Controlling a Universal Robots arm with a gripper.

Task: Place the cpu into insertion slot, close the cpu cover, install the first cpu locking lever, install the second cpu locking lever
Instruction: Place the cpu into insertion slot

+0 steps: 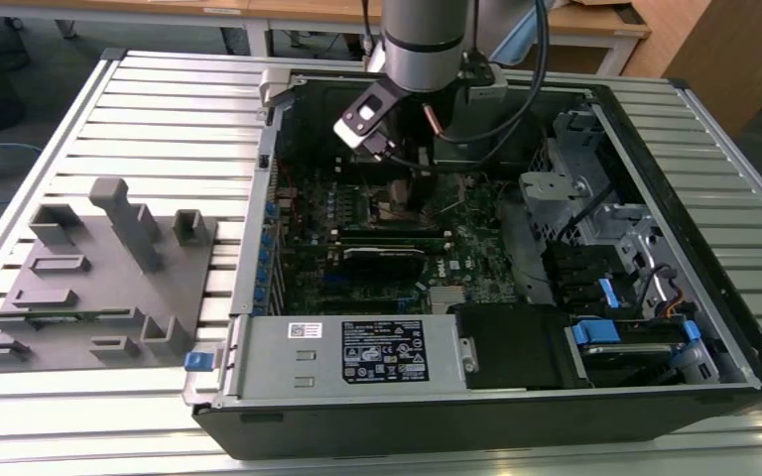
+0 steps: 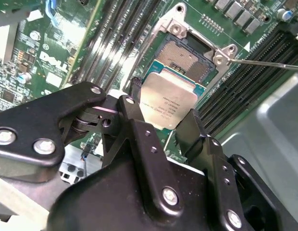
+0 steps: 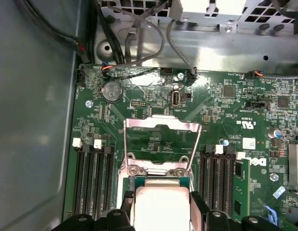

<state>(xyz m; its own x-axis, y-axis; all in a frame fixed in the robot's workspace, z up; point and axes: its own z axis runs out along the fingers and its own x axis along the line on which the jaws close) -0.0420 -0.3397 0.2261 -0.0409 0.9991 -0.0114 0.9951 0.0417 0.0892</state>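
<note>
Tool (image 2: 163,102) clamped on cpu (image 2: 170,103) over insertion slot (image 2: 185,55); cpu cover (image 3: 161,126) flipped open.

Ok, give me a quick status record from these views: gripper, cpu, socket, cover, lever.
gripper: shut on the cpu, down inside the computer case
cpu: held between the fingers, overlapping one side of the socket, not seated
socket: contact field largely exposed
cpu cover: open, clear of the socket
locking lever: thin rod beside the socket, apparently unlatched
</note>
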